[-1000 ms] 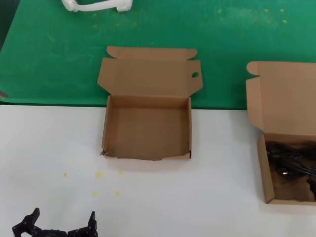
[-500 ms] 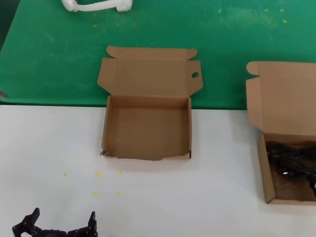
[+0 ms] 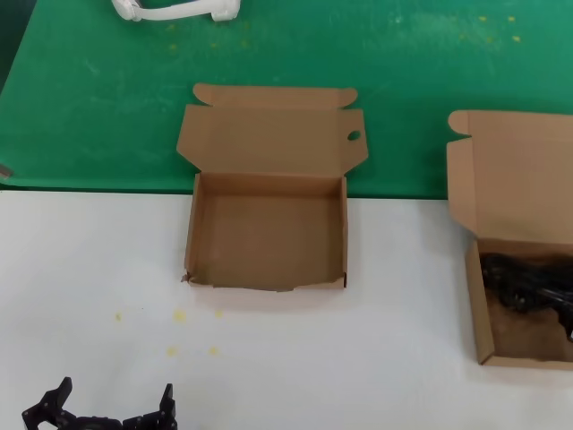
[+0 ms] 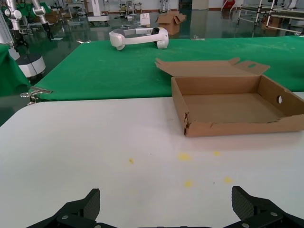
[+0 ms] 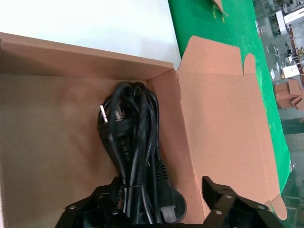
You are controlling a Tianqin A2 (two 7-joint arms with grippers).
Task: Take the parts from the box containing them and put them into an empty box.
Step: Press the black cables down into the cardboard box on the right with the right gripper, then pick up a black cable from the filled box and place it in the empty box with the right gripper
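White table carried everything; green cloth covered its far half. Empty box with holed lid sat centre, straddling the cloth edge. Plain-lidded box with black cables sat far right. White headset lay far left on cloth. Yellow specks near-left.

1. An empty cardboard box sits on the white table, its lid leaning back over the green cloth, with a small oval hole near the lid's right corner.
2. A second cardboard box at the right edge holds black power cables bunched toward its back.
3. The left gripper shows at the bottom edge, fingers spread.
4. A white device lies on the cloth.
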